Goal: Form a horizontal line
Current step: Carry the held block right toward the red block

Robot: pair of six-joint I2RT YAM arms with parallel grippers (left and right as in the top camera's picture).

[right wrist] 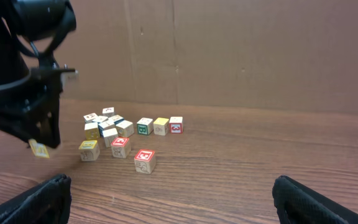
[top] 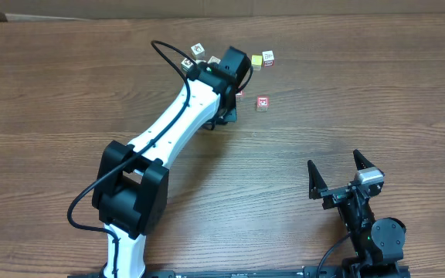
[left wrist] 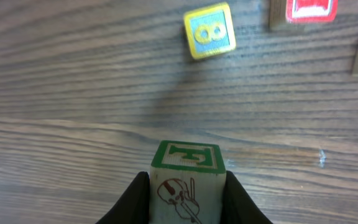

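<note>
Tabletop [left wrist: 73,93]: green-edged cube [left wrist: 186,180] gripped between left jaws.

I log a brown wood-grain table [top: 346,93] carrying red-faced cubes [top: 263,103], other small picture cubes [right wrist: 114,129] clustered just behind them.

The left arm [top: 178,123] is extended toward the upper centre, the left gripper [left wrist: 187,196] clamped on a green-lettered cube [left wrist: 187,158]; the right gripper [top: 332,161] is held open at lower right.
</note>
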